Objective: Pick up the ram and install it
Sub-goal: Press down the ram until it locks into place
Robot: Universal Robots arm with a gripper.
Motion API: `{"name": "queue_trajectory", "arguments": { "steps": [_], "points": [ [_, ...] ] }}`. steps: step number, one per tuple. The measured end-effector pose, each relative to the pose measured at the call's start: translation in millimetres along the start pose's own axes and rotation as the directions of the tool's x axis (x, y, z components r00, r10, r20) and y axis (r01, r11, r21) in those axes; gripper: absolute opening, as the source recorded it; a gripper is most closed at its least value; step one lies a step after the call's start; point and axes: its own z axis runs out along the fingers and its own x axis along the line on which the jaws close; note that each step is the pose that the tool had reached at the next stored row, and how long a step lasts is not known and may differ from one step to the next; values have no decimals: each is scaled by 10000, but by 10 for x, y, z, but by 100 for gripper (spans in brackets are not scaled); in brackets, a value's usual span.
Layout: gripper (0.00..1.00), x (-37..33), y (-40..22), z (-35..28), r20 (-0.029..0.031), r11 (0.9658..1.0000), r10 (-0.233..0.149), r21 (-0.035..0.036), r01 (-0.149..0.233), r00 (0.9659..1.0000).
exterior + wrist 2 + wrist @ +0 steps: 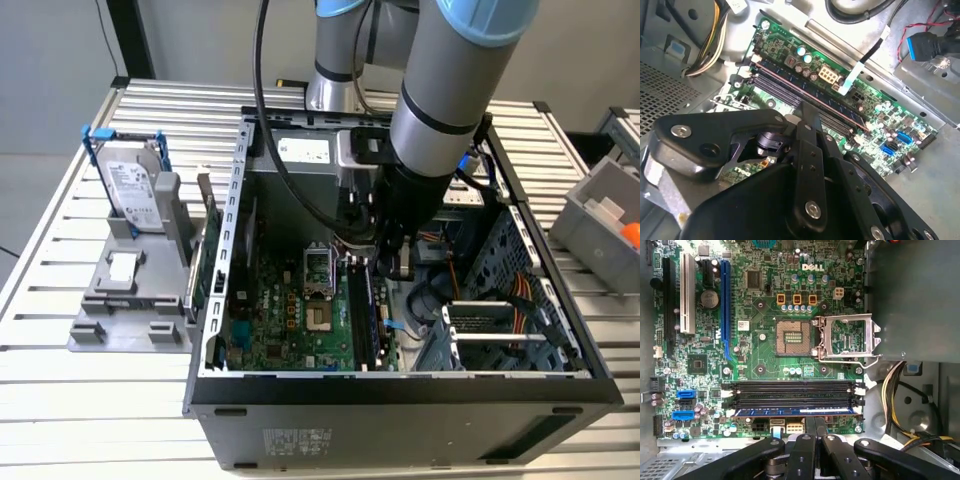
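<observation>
Gripper (814, 426): black, lowered inside the open computer case (215, 300) beneath the grey arm (440, 90); in the first wrist view its two fingers stand close together, pressed shut right at the edge of the RAM stick (797, 411), though whether they pinch the stick or only bear on it cannot be told

RAM stick: blue-edged module lying along the outermost of the memory slots (792, 390), level with the neighbouring black slots, which are bare. In the second wrist view the same stick (805, 90) runs as a long thin line across the motherboard (890, 120), with the gripper (807, 112) meeting it near its middle

Motherboard (760, 305): green, flat in the case floor; CPU socket (792, 337) uncovered, its metal retention frame (847, 337) swung open beside it; blue and white expansion slots to one side

Cabling: yellow and black wire bundle (895, 385) near the slot ends

Outside the case, at the exterior view's left: grey holder (130, 290) on the slatted table (60, 250), carrying an upright hard drive (130, 185)

At the exterior view's right: grey bin (600, 215)
</observation>
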Motion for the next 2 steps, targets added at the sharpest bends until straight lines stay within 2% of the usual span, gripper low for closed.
{"name": "queue_trajectory", "arguments": {
  "steps": [2],
  "points": [
    [0,0,0,0,0,10000,0,0,0,10000]
  ]
}}
